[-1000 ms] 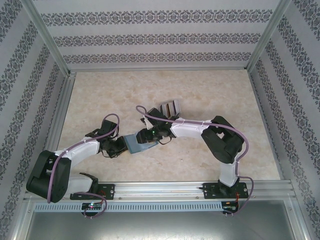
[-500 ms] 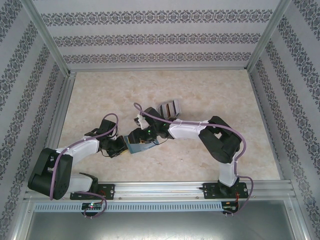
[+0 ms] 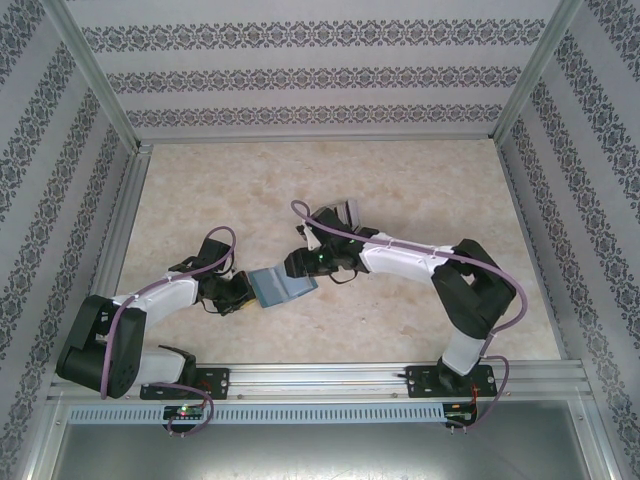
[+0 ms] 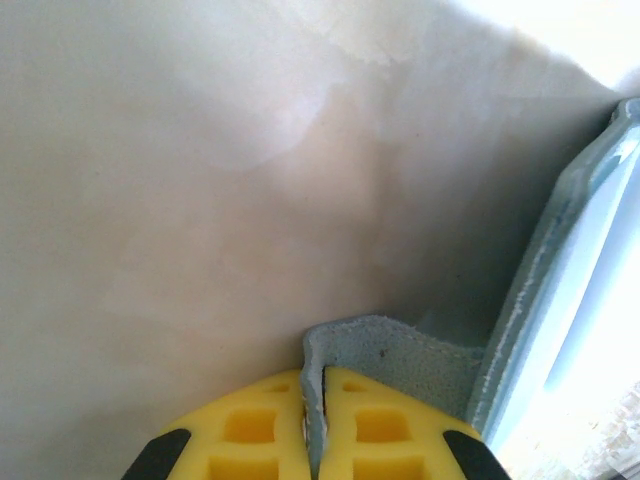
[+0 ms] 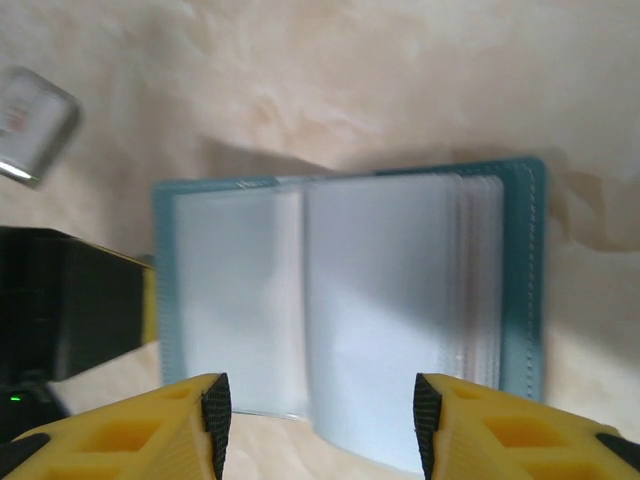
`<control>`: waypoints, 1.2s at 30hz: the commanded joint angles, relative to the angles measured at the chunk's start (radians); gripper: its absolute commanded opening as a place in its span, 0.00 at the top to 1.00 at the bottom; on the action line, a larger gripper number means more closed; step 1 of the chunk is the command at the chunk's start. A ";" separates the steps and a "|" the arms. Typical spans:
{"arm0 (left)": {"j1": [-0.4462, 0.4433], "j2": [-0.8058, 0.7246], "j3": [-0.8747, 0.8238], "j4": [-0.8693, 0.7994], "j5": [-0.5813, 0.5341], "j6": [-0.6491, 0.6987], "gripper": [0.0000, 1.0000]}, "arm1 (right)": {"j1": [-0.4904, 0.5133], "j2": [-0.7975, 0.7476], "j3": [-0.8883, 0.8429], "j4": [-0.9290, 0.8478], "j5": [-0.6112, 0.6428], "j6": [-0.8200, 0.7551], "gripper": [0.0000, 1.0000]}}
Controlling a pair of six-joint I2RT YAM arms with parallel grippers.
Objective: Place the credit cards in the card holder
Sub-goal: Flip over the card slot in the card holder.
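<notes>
Beige marbled table (image 3: pixel 420 180), boxed in by 3 patterned walls (image 3: pixel 300 75); pale grey rack (image 3: pixel 347 210) near the middle, partly hidden.

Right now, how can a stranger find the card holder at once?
On the pale marble table, look where the two arms meet near the middle. The card holder lies there, one edge pinched by the left end effector. It alone is teal-blue, open on pale blue pockets; the rack farther back is grey.
</notes>
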 commanded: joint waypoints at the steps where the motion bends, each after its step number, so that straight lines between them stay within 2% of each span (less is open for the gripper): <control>1: -0.007 0.088 -0.046 0.135 -0.058 0.029 1.00 | 0.019 0.051 0.034 -0.074 0.058 -0.046 0.46; 6: -0.006 0.084 -0.040 0.126 -0.058 0.030 1.00 | 0.032 0.096 0.085 -0.125 0.093 -0.071 0.46; 23: -0.006 0.104 -0.043 0.147 -0.047 0.027 1.00 | 0.087 0.110 0.158 -0.135 0.060 -0.067 0.46; 29: -0.007 0.108 -0.051 0.156 -0.047 0.026 1.00 | 0.092 0.133 0.158 -0.078 -0.021 -0.040 0.46; 36: -0.007 0.126 -0.047 0.172 -0.046 0.027 1.00 | 0.102 0.172 0.155 0.061 -0.211 0.041 0.45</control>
